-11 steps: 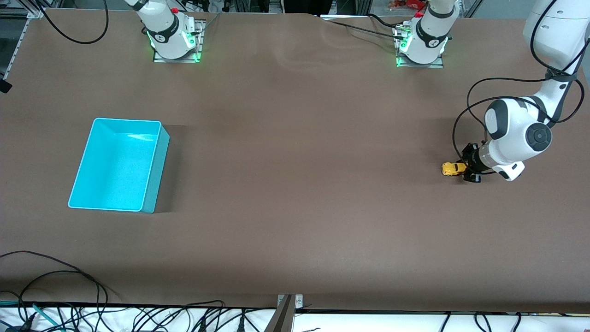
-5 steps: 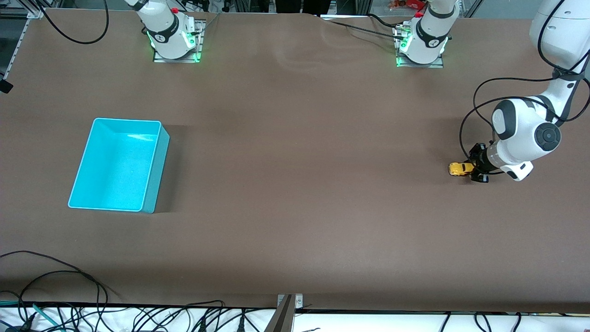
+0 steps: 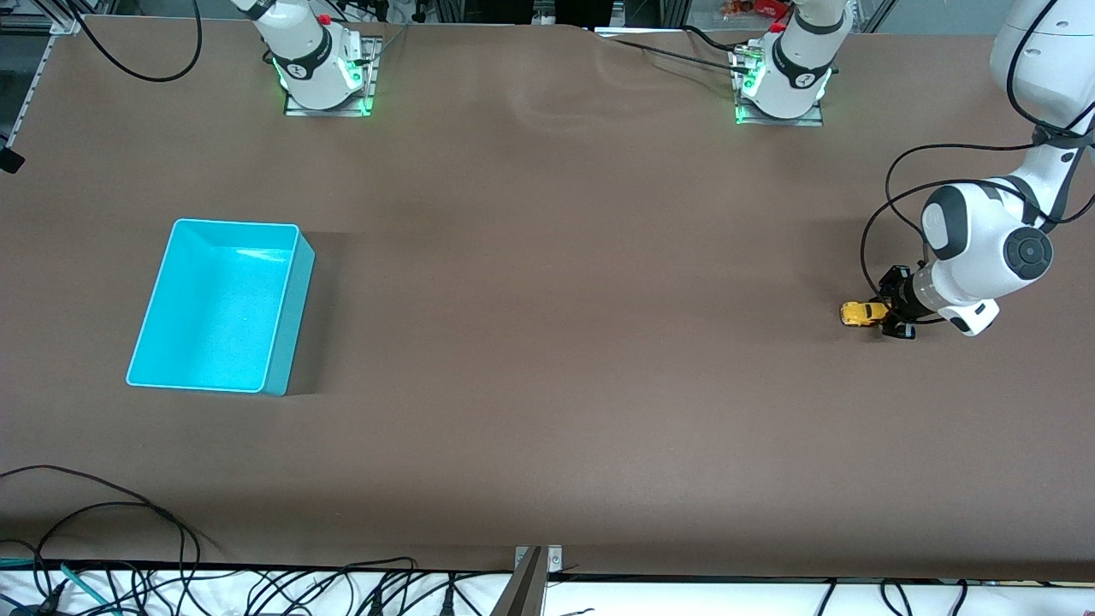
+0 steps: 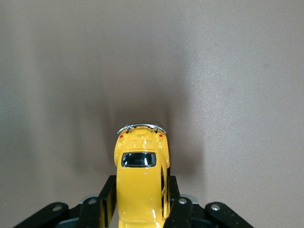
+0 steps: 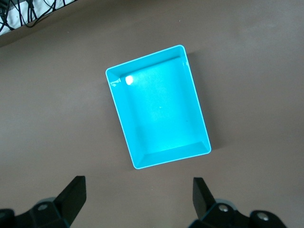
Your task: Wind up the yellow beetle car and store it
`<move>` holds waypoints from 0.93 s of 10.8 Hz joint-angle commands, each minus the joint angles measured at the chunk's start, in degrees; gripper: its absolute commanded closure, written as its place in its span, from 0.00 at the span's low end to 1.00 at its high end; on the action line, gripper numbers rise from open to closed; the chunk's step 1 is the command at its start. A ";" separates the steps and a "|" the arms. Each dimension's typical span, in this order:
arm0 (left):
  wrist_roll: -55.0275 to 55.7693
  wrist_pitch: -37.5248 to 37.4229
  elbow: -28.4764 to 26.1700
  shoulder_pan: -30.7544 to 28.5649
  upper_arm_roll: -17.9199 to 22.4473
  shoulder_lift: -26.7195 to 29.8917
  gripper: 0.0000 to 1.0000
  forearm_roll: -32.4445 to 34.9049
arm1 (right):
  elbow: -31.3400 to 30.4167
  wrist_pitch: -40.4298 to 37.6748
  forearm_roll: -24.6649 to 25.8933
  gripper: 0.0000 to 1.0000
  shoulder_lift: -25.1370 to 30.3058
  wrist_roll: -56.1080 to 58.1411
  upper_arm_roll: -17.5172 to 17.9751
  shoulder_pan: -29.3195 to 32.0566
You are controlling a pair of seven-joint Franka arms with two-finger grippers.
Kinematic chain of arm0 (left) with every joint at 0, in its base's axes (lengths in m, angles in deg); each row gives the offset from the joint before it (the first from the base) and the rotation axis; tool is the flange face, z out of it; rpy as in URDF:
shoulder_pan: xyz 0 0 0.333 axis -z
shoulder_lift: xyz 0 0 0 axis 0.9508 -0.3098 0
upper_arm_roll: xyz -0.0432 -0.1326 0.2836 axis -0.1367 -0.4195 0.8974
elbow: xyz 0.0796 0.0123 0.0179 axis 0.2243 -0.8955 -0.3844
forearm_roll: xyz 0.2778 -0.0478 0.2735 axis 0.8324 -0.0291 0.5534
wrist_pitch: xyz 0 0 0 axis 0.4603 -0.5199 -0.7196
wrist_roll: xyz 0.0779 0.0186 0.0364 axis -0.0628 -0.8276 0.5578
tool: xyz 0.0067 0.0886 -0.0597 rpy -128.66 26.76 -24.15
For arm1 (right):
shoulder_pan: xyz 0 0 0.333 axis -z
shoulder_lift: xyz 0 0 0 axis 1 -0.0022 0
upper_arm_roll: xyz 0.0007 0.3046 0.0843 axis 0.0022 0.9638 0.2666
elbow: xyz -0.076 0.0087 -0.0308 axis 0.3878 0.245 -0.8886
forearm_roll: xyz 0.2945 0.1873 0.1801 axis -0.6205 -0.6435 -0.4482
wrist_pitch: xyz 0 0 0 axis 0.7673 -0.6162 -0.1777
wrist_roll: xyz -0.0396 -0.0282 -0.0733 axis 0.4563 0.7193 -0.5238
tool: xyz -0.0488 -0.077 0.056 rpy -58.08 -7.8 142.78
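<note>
Fingers (image 4: 107,202) of the left gripper (image 3: 890,313) pinch the yellow beetle car (image 3: 861,313) from both sides, low at the table (image 3: 547,385), near the edge at the left arm's end and about midway between the robots' edge and the front camera's edge. In the left wrist view the car (image 4: 141,183) sits between the two black pads, its rounded roof and dark window facing up and its chrome bumper pointing away from the gripper (image 4: 141,209). Whether its wheels touch the brown surface cannot be told.

The left arm bends down from its base with a black cable looping around the wrist.

The turquoise bin (image 3: 184,368) stands well apart from the car, toward the right arm's end of the table. Nothing lies inside it that can be made out.

The right gripper (image 5: 137,197) waits high over the bin (image 5: 123,114), its fingers spread wide apart with nothing between them. It does not show in the front view.
</note>
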 commanded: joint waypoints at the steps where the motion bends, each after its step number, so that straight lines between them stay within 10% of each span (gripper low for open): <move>1: -0.83 -0.16 1.32 -0.44 0.08 -2.34 1.00 1.92 | 0.82 -0.70 -1.27 0.00 -0.16 0.38 -0.10 0.07; 2: -0.57 -0.16 1.32 -0.52 -0.01 -2.42 0.95 1.92 | 0.82 -0.70 -1.27 0.00 -0.16 0.38 -0.10 0.07; 3: -0.74 -0.16 1.32 -0.52 0.08 -2.34 0.51 1.92 | 0.82 -0.70 -1.27 0.00 -0.16 0.38 -0.10 0.07; 4: -0.91 -0.16 1.41 -0.52 0.08 -2.25 0.31 1.92 | 0.82 -0.70 -1.27 0.00 -0.16 0.38 -0.10 0.07; 10: -0.74 -0.34 2.02 -0.44 -0.10 -2.07 0.02 1.92 | 0.90 -0.35 -1.27 0.00 -0.25 0.29 -0.19 0.07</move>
